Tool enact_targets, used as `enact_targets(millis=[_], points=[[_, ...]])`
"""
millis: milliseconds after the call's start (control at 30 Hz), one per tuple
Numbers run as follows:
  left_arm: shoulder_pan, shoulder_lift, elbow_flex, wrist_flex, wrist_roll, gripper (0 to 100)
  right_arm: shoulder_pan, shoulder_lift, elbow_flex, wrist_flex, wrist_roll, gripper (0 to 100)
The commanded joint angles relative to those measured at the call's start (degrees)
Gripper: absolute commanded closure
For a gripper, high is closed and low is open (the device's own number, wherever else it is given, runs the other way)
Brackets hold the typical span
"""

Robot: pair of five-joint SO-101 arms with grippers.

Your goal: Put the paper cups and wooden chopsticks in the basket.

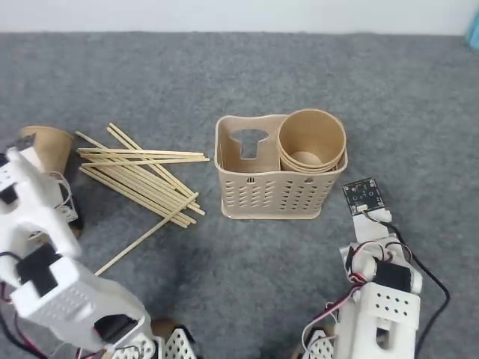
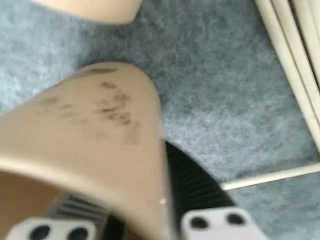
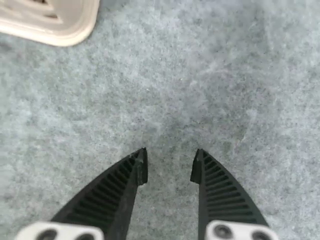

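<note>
Beside basket (image 1: 266, 196) | chopsticks (image 1: 138, 176) heaped on carpet (image 1: 224, 82) | cups (image 1: 308, 140) stacked inside

High cam looks down over the carpet (image 1: 314, 82); wrist cams hug it close, right one sharing the basket (image 3: 55, 22) corner.

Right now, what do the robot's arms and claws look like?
The left arm and right arm are chunky white plastic with rows of little holes and black motor blocks. Red, white and black wires run by the right arm, which carries a small dark circuit board. The right gripper has black, ribbed, pointed fingers.
</note>
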Motion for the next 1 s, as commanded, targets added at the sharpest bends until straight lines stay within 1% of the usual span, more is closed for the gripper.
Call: enact_targets(millis=[0,100,233,433,567,633,733,900,967], points=[[-0.26,-0.62,-2.51,-0.97,-2.2,99,-0.04,-1.19,0.0,-0.4,0.79,83.7],[-0.26,-2.46,-2.86,-0.79,-2.2,99,-0.04,-1.19,0.0,-0.4,0.79,83.7],[-0.18,-8.88,-2.95,3.52,-2.2,99,-0.04,-1.19,0.0,-0.4,0.79,83.7],[0.09,-24.09,-2.95,10.29,-2.2,99,-0.04,-1.19,0.0,-0.48,0.79,83.7],[0.53,-35.16,-2.95,11.69,-2.11,99,-0.22,-1.19,0.0,-1.27,0.79,83.7],[2.29,-40.18,-2.86,11.87,-2.02,99,-0.13,-1.19,0.0,-1.36,0.79,83.7],[6.15,-46.24,-3.03,14.59,-1.93,99,-0.04,-1.19,0.09,-1.27,0.79,83.7],[18.46,-52.04,-6.81,18.9,-1.41,99,0.13,-1.19,0.53,-1.1,0.62,83.7],[22.42,-52.04,-9.8,18.9,1.93,99,0.13,-1.19,0.62,-1.1,0.53,83.7]])
